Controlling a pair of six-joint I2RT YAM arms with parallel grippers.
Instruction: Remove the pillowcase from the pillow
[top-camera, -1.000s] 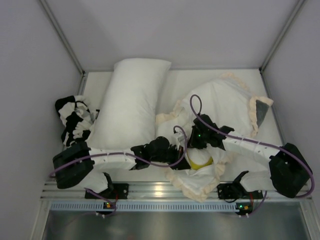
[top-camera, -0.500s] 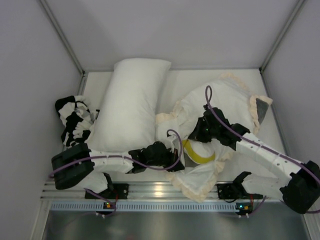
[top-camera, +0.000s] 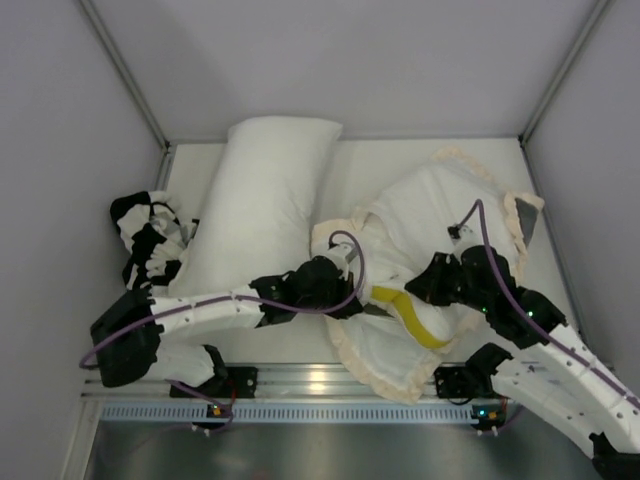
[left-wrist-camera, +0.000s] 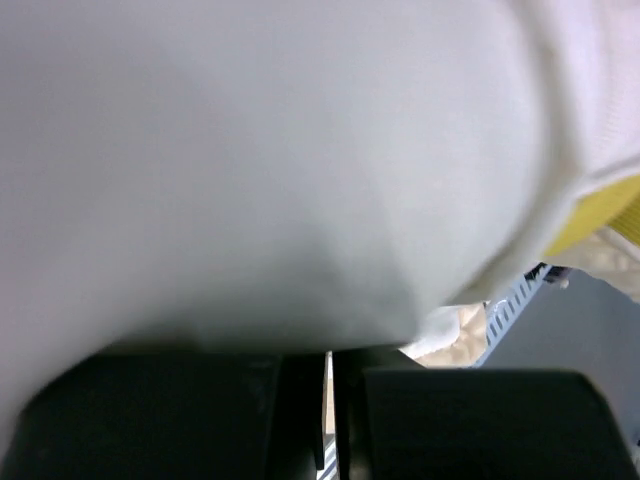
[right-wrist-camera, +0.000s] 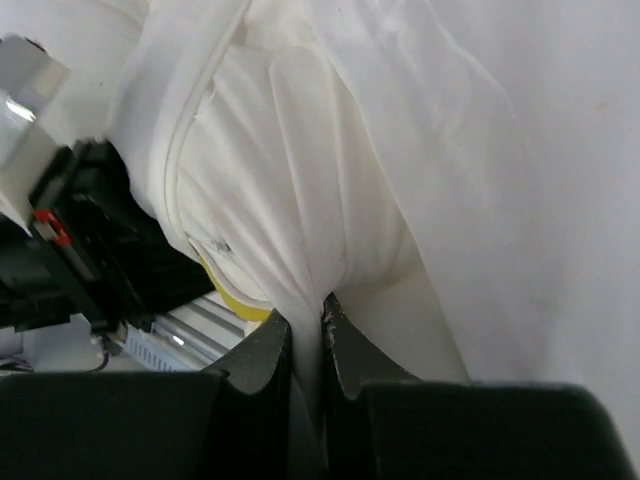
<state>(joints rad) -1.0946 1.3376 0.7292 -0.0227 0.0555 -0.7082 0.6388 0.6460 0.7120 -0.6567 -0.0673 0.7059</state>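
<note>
White fabric of the pillowcase (right-wrist-camera: 300, 180), lower centre, is pinched in my right gripper (right-wrist-camera: 308, 330). My left gripper (left-wrist-camera: 330, 400) is clenched shut. I should pull slowly, keeping that fold tight.

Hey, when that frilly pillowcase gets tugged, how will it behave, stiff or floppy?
Probably floppy: the pillowcase lies creased, and the right gripper pinches a thin fold of it. It would likely stretch and sag rather than move as one piece, since creases run toward that grip. Its ruffled frill may snag.
</note>
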